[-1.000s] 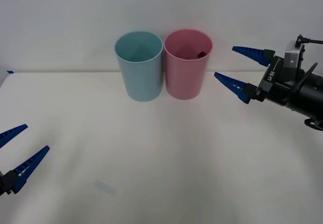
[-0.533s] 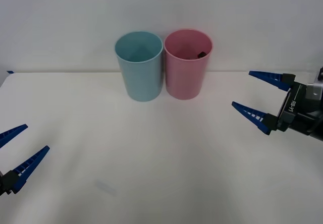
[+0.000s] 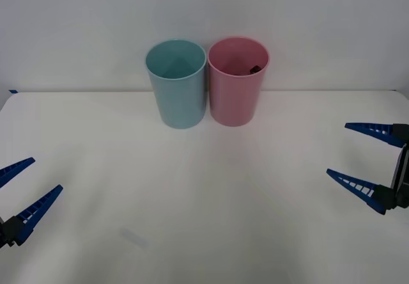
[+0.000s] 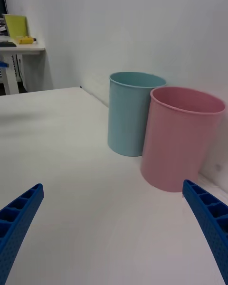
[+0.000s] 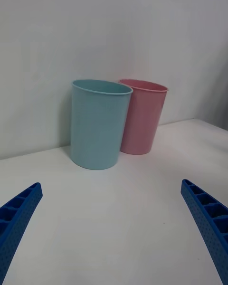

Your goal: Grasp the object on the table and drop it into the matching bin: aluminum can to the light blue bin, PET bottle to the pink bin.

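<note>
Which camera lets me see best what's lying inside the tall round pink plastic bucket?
The front view: it looks down into the tall round pink plastic bucket, where something small and dark lies against its inner wall. The right wrist view and left wrist view see the bucket from the side, showing its outer wall and rim, not its contents.
</note>
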Controlling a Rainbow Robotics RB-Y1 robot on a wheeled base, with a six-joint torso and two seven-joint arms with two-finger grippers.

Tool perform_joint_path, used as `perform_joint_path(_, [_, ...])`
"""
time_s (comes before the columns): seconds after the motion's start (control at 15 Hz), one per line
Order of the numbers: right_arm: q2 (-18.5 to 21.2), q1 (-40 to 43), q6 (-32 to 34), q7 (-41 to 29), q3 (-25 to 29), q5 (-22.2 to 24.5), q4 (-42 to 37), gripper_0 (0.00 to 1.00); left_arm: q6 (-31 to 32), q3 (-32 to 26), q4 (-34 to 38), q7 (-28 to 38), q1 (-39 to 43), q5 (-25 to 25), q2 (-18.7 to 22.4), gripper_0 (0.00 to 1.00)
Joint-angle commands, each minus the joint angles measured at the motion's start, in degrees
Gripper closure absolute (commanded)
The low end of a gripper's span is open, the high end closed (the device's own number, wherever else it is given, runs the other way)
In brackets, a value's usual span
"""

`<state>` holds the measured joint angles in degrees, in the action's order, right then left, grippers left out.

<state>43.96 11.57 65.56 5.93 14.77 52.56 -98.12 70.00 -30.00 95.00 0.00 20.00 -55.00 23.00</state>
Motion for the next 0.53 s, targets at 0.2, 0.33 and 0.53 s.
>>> perform_joint_path(0.2, [-0.01, 10.4, 0.09, -0.57, 4.56, 0.18, -5.94, 0.0, 0.0, 0.0, 0.0, 0.0, 0.0, 0.0, 0.0, 0.0])
perform_joint_path(0.33, [-0.01, 14.09, 0.09, -0.48, 6.15, 0.18, -7.79, 0.0, 0.0, 0.0, 0.0, 0.0, 0.0, 0.0, 0.0, 0.0])
perform_joint_path(0.53, [-0.01, 15.15, 0.09, -0.48, 6.41, 0.18, -8.4, 0.0, 0.0, 0.0, 0.0, 0.0, 0.0, 0.0, 0.0, 0.0])
